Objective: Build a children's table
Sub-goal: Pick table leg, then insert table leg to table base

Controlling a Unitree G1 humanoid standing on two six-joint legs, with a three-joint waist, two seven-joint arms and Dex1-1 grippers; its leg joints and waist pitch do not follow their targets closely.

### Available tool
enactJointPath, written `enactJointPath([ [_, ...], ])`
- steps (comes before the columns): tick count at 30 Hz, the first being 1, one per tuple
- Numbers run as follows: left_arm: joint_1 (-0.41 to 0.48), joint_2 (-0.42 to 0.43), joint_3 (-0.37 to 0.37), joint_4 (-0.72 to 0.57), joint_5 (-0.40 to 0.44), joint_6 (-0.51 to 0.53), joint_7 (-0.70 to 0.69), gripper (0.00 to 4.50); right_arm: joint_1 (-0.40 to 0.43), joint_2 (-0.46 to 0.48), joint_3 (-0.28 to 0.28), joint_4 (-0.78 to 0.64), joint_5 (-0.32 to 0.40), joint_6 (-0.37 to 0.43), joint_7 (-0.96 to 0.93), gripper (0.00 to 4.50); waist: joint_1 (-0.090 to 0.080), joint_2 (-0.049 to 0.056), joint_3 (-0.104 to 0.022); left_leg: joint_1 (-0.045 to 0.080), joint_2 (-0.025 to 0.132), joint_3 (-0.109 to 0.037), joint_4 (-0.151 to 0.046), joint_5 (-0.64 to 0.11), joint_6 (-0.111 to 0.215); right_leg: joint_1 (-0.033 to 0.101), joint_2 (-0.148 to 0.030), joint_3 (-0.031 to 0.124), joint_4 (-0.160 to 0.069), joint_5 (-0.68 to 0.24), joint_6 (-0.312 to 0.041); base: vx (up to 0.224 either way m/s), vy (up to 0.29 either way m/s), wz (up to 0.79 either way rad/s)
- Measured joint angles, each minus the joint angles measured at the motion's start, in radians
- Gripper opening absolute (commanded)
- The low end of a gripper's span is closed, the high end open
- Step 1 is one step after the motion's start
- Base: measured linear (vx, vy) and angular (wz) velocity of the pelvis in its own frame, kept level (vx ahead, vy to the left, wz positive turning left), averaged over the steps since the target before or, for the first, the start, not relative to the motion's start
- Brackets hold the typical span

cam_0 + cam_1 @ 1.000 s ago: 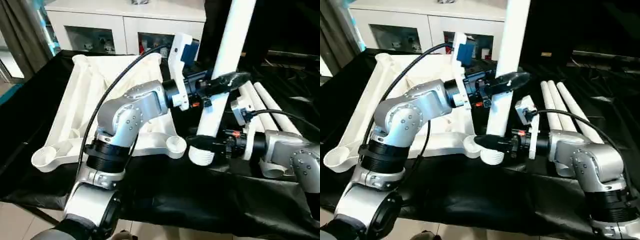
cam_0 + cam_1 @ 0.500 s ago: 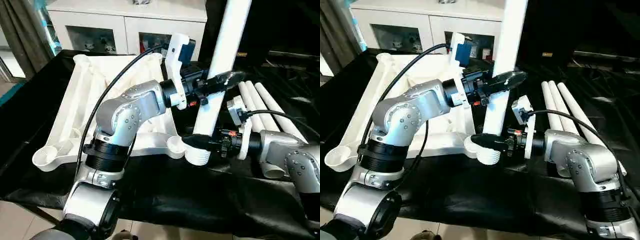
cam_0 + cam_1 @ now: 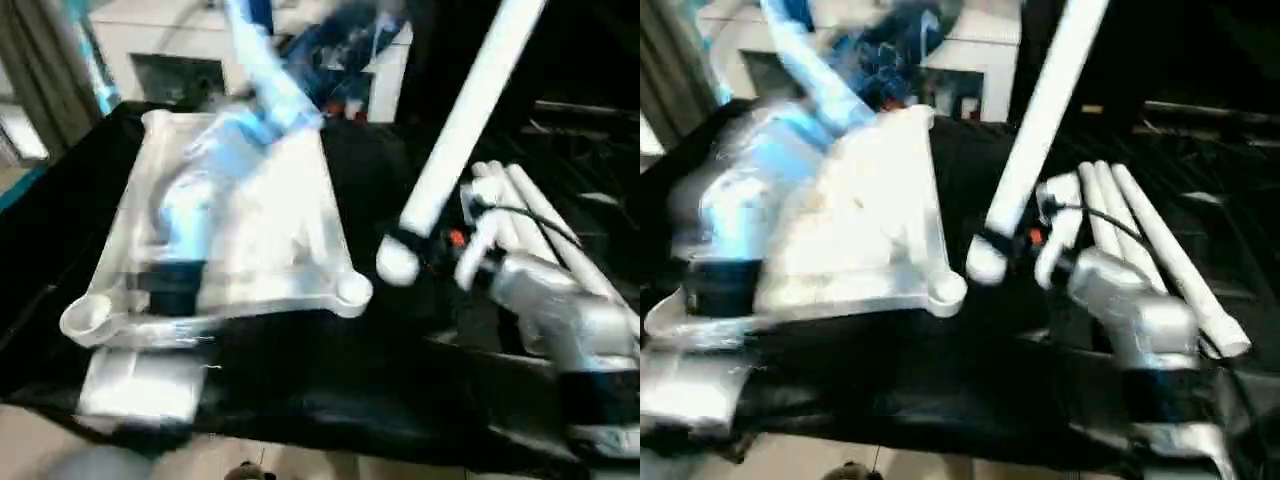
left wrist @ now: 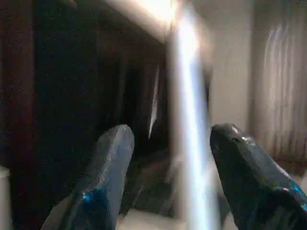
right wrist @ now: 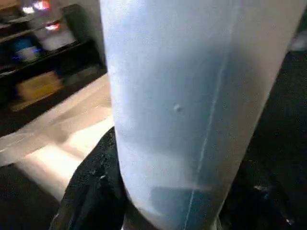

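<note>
White tabletop (image 3: 250, 235) is lying underside up on the black-draped work table (image 3: 330, 390), left of centre. Right gripper (image 3: 408, 252) is pinching the lower end of one white leg (image 3: 462, 120), w/ the leg leaning up and to the right, just right of the tabletop's near-right corner socket (image 3: 353, 290). Three more legs (image 3: 1140, 235) are lying far right. Left gripper (image 4: 170, 148) is spread apart, gripping nothing.

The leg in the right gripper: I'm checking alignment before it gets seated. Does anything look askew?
Yes. The leg leans steeply rather than standing upright, and its lower end hangs beside the tabletop's near corner socket, not over it. The right gripper grips it near that end. Three more legs lie to the right.
</note>
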Motion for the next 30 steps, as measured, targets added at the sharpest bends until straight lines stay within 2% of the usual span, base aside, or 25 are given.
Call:
enactJointPath([
  [3, 0.107, 0.132, -0.177, 0.065, 0.158, -0.056, -0.122, 2.96, 0.000, 0.034, -0.003, 0.037, -0.043, -0.088, -0.058, 1.95, -0.001, 0.000, 0.001, -0.001, 0.000, 0.000, 0.000, 0.000, -0.001, -0.001, 0.000, 0.000, 0.000, 0.000, 0.001, 0.000, 0.000, 0.00],
  [6, 0.190, 0.208, -0.309, 0.104, 0.252, -0.097, -0.216, 2.96, 0.000, 0.052, 0.005, 0.063, -0.087, -0.127, -0.117, 1.95, -0.005, 0.000, 0.001, -0.003, -0.001, 0.000, 0.000, 0.000, -0.001, -0.002, -0.001, 0.000, -0.001, 0.000, 0.000, 0.000, 0.000, 0.00],
  [7, 0.214, 0.232, -0.332, 0.109, 0.267, -0.108, -0.246, 2.96, 0.002, 0.065, 0.006, 0.073, -0.113, -0.151, -0.148, 1.95, -0.008, 0.000, 0.001, -0.003, -0.001, 0.000, 0.000, 0.000, -0.001, -0.002, -0.001, 0.000, -0.001, 0.000, 0.000, 0.000, 0.000, 0.00],
  [10, 0.252, 0.252, -0.358, 0.142, 0.274, -0.114, -0.296, 2.96, 0.019, 0.074, 0.007, 0.101, -0.139, -0.181, -0.166, 1.95, -0.006, 0.001, 0.001, -0.003, 0.000, 0.000, -0.001, 0.001, -0.003, -0.003, 0.000, 0.000, 0.001, 0.000, 0.000, 0.000, 0.000, 0.00],
  [11, 0.251, 0.253, -0.362, 0.153, 0.277, -0.123, -0.306, 2.67, 0.024, 0.077, 0.007, 0.106, -0.139, -0.181, -0.160, 1.95, -0.006, 0.001, 0.001, -0.003, 0.000, 0.000, -0.001, 0.001, -0.003, -0.003, 0.000, 0.000, 0.001, 0.000, 0.000, 0.000, 0.000, 0.00],
  [14, 0.242, 0.259, -0.377, 0.212, 0.315, -0.185, -0.341, 2.67, 0.054, 0.090, 0.007, 0.109, -0.133, -0.199, -0.133, 1.95, -0.009, 0.001, 0.001, 0.000, 0.000, 0.000, -0.001, 0.001, -0.003, -0.001, 0.000, 0.001, 0.001, 0.000, 0.000, 0.000, 0.000, 0.00],
  [16, 0.241, 0.259, -0.384, 0.253, 0.331, -0.206, -0.361, 2.29, 0.074, 0.093, 0.008, 0.109, -0.128, -0.199, -0.119, 1.95, -0.010, 0.001, 0.001, 0.001, 0.000, 0.000, -0.001, 0.001, -0.003, -0.001, 0.000, 0.001, 0.001, 0.000, 0.000, 0.000, 0.000, 0.00],
  [18, 0.236, 0.256, -0.393, 0.291, 0.335, -0.214, -0.376, 2.25, 0.088, 0.095, 0.008, 0.109, -0.127, -0.205, -0.116, 1.95, -0.010, 0.001, 0.001, 0.001, 0.000, 0.000, -0.001, 0.001, -0.003, -0.001, 0.000, 0.001, 0.001, 0.001, 0.000, 0.000, 0.000, 0.00],
  [20, 0.233, 0.249, -0.397, 0.322, 0.342, -0.227, -0.378, 2.21, 0.090, 0.099, 0.008, 0.109, -0.127, -0.220, -0.116, 1.95, -0.011, 0.003, 0.001, 0.001, 0.000, 0.000, -0.001, 0.001, -0.003, -0.001, 0.000, 0.001, 0.001, 0.001, 0.000, 0.000, 0.000, 0.00],
  [22, 0.227, 0.243, -0.404, 0.348, 0.352, -0.242, -0.376, 1.88, 0.090, 0.099, 0.007, 0.107, -0.127, -0.227, -0.114, 1.95, -0.010, 0.003, 0.001, 0.001, 0.000, 0.000, -0.001, 0.001, -0.003, -0.001, 0.000, 0.001, 0.001, 0.001, 0.000, 0.000, 0.000, 0.00],
  [26, 0.195, 0.236, -0.414, 0.423, 0.397, -0.281, -0.374, 1.74, 0.101, 0.099, 0.007, 0.088, -0.127, -0.233, -0.100, 1.95, -0.010, 0.005, 0.002, 0.001, 0.000, 0.000, -0.001, 0.001, -0.003, -0.001, 0.000, 0.001, 0.001, 0.001, 0.000, 0.000, 0.000, 0.00],
  [28, 0.190, 0.236, -0.414, 0.448, 0.408, -0.286, -0.376, 1.41, 0.115, 0.097, 0.007, 0.081, -0.127, -0.233, -0.096, 1.95, -0.010, 0.006, 0.002, 0.001, 0.000, 0.000, -0.001, 0.001, -0.003, -0.001, 0.000, 0.001, 0.001, 0.001, 0.000, 0.000, 0.000, 0.00],
  [30, 0.190, 0.236, -0.414, 0.457, 0.412, -0.287, -0.382, 1.36, 0.124, 0.096, 0.007, 0.080, -0.129, -0.233, -0.097, 1.95, -0.010, 0.006, 0.002, 0.001, 0.000, 0.000, -0.001, 0.001, -0.003, -0.001, 0.000, 0.001, 0.001, 0.001, 0.000, 0.000, 0.000, 0.00],
])
